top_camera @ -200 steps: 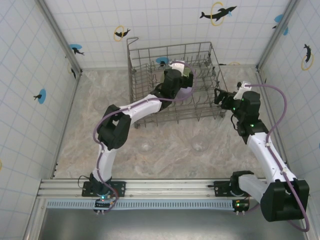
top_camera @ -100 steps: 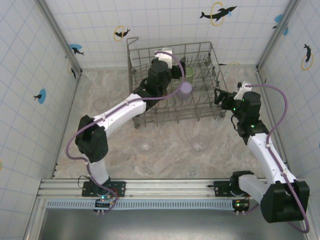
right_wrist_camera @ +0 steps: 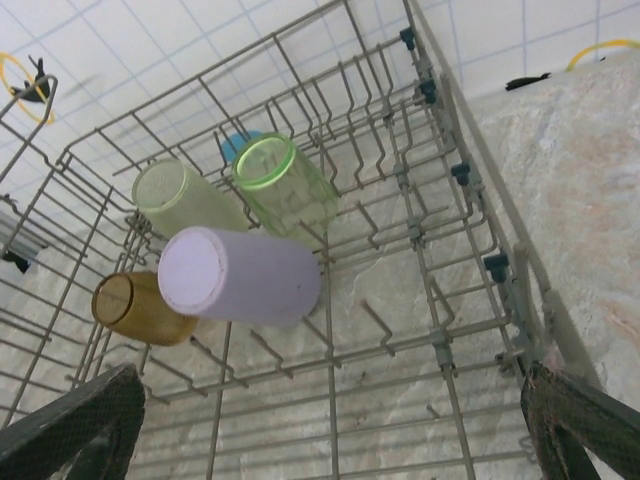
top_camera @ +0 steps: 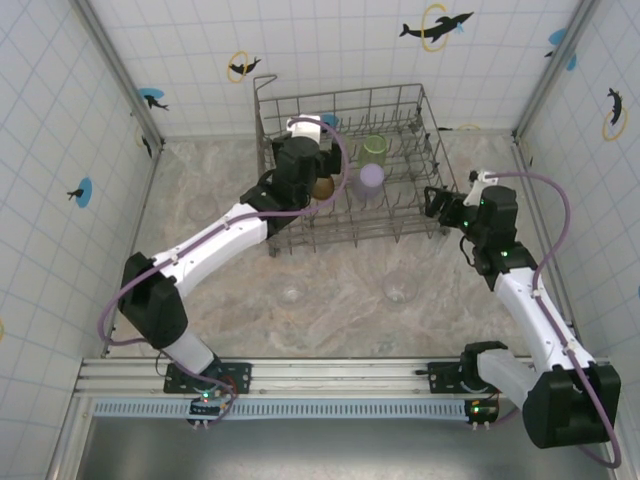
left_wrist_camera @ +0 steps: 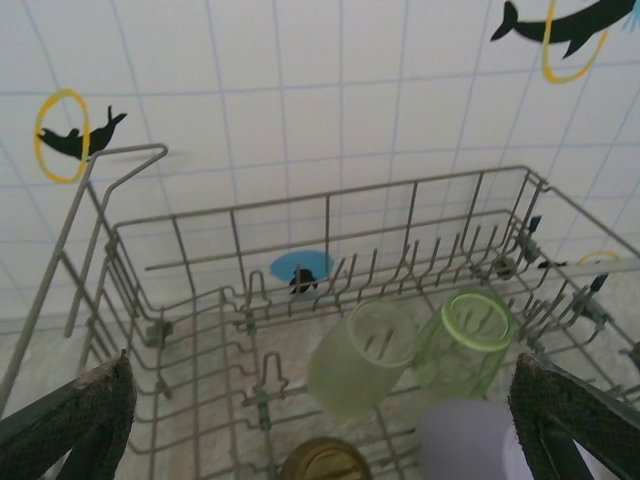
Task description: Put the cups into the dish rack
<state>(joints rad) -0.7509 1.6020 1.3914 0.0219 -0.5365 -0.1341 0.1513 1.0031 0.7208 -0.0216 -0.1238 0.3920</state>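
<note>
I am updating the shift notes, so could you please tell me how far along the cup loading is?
Done: four cups sit in the dish rack: the amber cup, lilac cup, green cup and pale cup. In hand: nothing; the left end effector hangs open over the rack, the right end effector open at its side. Left: three clear cups on the table, two before the rack and one to its left.

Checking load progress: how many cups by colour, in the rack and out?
Green cup: 1
Pale green cup: 1
Lilac cup: 1
Amber cup: 1
Clear cups, outside the rack: 3
Total: 7 that I can make out, 4 of them in the rack.
</note>
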